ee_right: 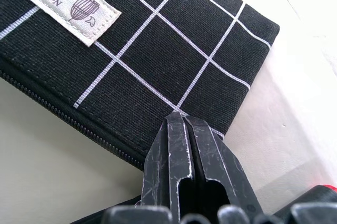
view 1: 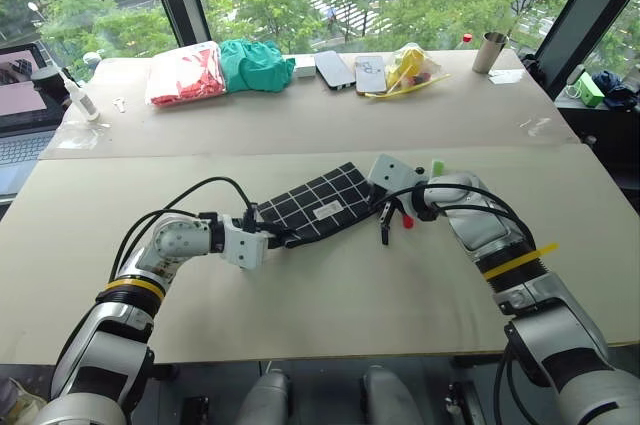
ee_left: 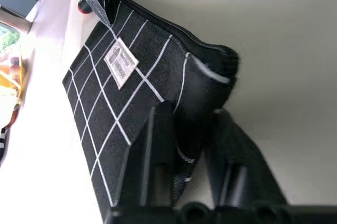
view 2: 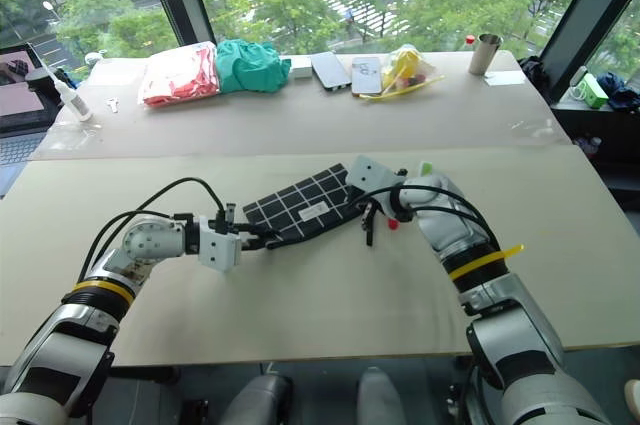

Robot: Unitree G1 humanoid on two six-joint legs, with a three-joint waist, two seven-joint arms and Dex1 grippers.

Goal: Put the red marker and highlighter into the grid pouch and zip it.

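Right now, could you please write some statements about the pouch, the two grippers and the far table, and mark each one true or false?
1. The left gripper is shut on a corner of the grid pouch. True.
2. The right gripper stands wide open. False: its fingers are shut, at the pouch's other end.
3. The pouch bears a small white label. True.
4. The pouch lies on the far table. False: it is on the near table; two phones lie on the far one.
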